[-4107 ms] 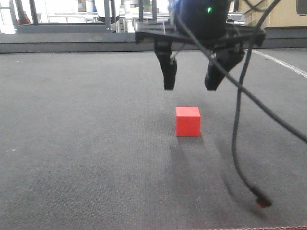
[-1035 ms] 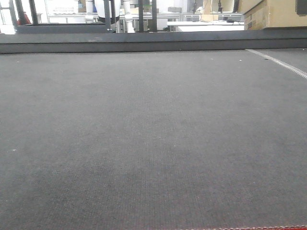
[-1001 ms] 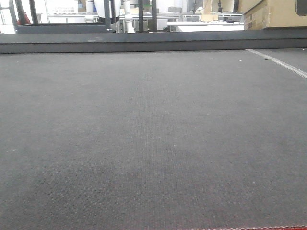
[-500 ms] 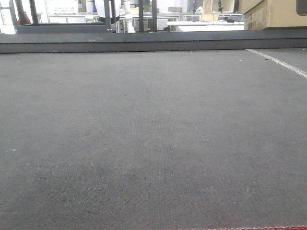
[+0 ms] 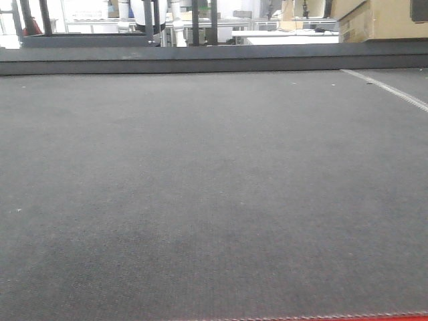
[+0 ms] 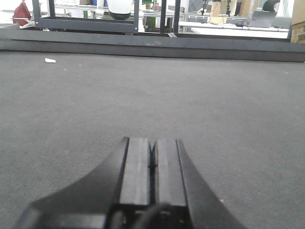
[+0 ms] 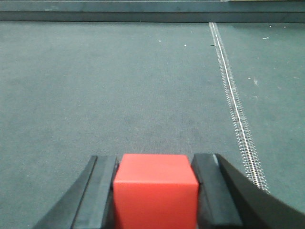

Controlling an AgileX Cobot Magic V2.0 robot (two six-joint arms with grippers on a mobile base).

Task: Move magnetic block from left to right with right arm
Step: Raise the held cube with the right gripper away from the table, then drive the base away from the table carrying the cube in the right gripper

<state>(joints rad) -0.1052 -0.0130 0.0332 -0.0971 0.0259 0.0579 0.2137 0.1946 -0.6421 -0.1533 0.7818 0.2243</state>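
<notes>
In the right wrist view the magnetic block (image 7: 156, 193), a plain bright-red cube, fills the gap between the two black fingers (image 7: 100, 191) of my right gripper (image 7: 155, 160), which is shut on it above the dark grey mat (image 7: 119, 86). Seen from the left wrist, my left gripper (image 6: 153, 141) is shut, its two pads pressed together with nothing between them, well above the mat. The front view holds only the bare mat (image 5: 214, 187); neither arm nor the block appears there.
A pale stitched seam (image 7: 233, 95) runs down the mat to the right of the right gripper. A raised dark ledge (image 5: 214, 60) borders the far edge, with cardboard boxes (image 5: 384, 19) and metal frames behind. A small white scrap (image 6: 50, 60) lies far left.
Earlier the right gripper hung open above the block on the mat in the front view; since then both have left that view. Over the last second nothing visibly moved.
</notes>
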